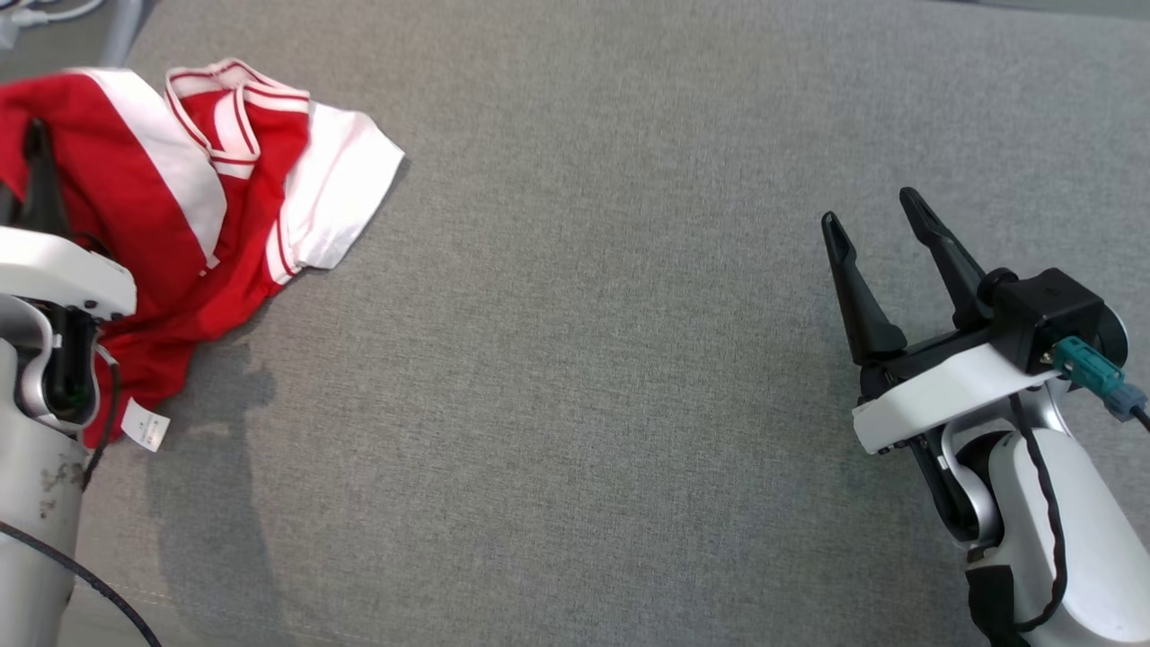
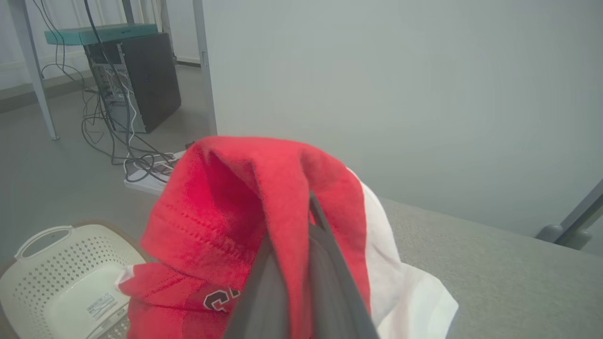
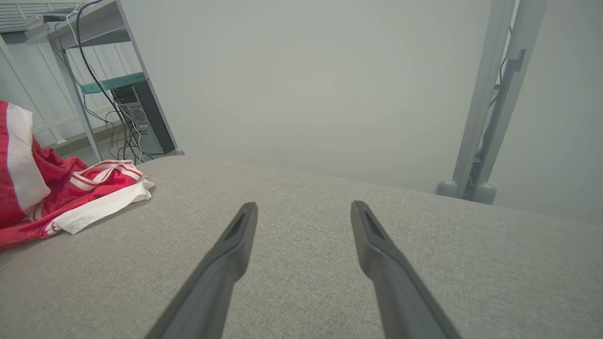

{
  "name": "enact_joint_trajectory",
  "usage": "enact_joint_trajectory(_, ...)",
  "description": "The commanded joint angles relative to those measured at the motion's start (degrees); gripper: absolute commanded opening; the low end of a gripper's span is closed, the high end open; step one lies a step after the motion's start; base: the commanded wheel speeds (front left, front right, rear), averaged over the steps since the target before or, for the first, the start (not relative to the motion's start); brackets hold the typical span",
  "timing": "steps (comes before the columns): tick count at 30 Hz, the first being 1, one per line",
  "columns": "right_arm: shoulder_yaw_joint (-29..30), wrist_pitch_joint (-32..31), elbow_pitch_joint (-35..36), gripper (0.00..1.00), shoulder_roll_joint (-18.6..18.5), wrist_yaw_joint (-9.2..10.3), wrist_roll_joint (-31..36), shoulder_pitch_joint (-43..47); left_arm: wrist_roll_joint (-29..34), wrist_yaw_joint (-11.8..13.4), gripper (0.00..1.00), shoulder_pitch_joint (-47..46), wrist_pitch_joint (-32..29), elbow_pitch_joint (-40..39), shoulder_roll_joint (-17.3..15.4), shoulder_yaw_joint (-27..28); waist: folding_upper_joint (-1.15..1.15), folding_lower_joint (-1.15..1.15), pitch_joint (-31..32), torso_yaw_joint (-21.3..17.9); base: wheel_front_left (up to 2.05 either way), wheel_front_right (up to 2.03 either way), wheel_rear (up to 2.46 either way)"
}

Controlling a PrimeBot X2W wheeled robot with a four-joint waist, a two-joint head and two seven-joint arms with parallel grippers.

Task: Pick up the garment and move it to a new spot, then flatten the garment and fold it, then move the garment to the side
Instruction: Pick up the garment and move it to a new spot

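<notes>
The garment (image 1: 189, 207) is a red and white shirt, crumpled at the far left of the grey table (image 1: 575, 359). My left gripper (image 1: 36, 144) is shut on a raised red fold of it. In the left wrist view the red cloth of the garment (image 2: 235, 207) drapes over my two closed fingers (image 2: 325, 263). My right gripper (image 1: 876, 220) hovers over bare table at the right, open, with nothing between its fingers (image 3: 235, 235). From the right wrist view the garment (image 3: 70, 193) lies far to the left.
A white perforated basket (image 2: 61, 268) sits beside the table's left end. Beyond it stand a dark computer tower (image 2: 141, 80) and loose cables (image 2: 127, 150) on the floor. A pale wall panel (image 3: 306, 80) backs the table, with a metal post (image 3: 494, 94) at right.
</notes>
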State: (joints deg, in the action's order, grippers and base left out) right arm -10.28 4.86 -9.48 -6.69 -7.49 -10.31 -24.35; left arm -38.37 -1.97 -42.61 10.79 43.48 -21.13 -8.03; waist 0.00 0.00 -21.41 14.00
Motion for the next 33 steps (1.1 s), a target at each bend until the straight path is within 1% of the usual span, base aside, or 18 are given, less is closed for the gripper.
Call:
enact_joint_trajectory(1, 0.2, 0.8, -0.2, 1.00, 0.2, -0.01, -0.3, 1.0, 1.2, 1.0, 0.00, 0.7, 1.0, -2.8, -1.4, 0.1, 0.00, 0.00, 2.3, 0.0, 0.00, 0.00, 0.00)
enact_joint_trajectory(4, 0.2, 1.4, -0.5, 1.00, 0.6, -0.01, -0.4, 1.9, 2.2, 2.3, 0.00, 2.6, 0.9, -7.5, -2.8, 0.0, 0.00, 0.00, 4.6, -0.2, 0.00, 0.00, 0.00)
enact_joint_trajectory(9, 0.4, 2.3, -0.4, 1.00, 1.3, -0.01, -0.7, 3.5, 3.5, 5.9, 0.00, 8.2, -1.0, -18.7, -4.4, -0.4, 0.00, 0.00, 8.6, -0.9, 0.00, 0.00, 0.00)
enact_joint_trajectory(15, 1.5, 2.6, 0.6, 1.00, 1.7, -0.01, -1.4, 5.8, 4.9, 11.0, 0.00, 17.5, -4.3, -34.3, -5.1, -1.1, 0.00, 0.00, 12.6, -2.0, 0.00, 0.00, 0.00)
enact_joint_trajectory(21, 2.3, 1.8, 2.2, 1.00, 1.8, -0.01, -1.7, 8.2, 7.0, 14.5, 0.00, 26.8, -5.5, -47.6, -6.1, -2.1, 0.00, 0.00, 14.6, -4.6, 0.00, 0.00, 0.00)
enact_joint_trajectory(26, 3.7, 1.2, 4.3, 1.00, 1.9, -0.01, -1.2, 9.9, 8.5, 16.3, 0.00, 30.8, -7.0, -54.8, -5.7, -4.1, 0.00, 0.00, 14.7, -6.9, 0.00, 0.00, 0.00)
enact_joint_trajectory(29, 4.0, 0.7, 5.3, 1.00, 2.1, -0.01, -1.3, 10.4, 9.0, 16.2, 0.00, 31.2, -8.0, -56.9, -5.2, -6.1, 0.00, 0.00, 14.5, -8.9, 0.00, 0.00, 0.00)
enact_joint_trajectory(32, 3.9, 0.7, 5.8, 1.00, 2.4, -0.01, -1.9, 10.5, 9.4, 15.7, 0.00, 30.5, -9.1, -57.4, -4.2, -8.5, 0.00, 0.00, 14.0, -11.8, 0.00, 0.00, 0.00)
enact_joint_trajectory(33, 3.9, 0.7, 5.8, 1.00, 2.4, -0.01, -1.9, 10.5, 9.4, 15.7, 0.00, 30.5, -9.1, -57.4, -4.2, -8.5, 0.00, 0.00, 14.0, -11.8, 0.00, 0.00, 0.00)
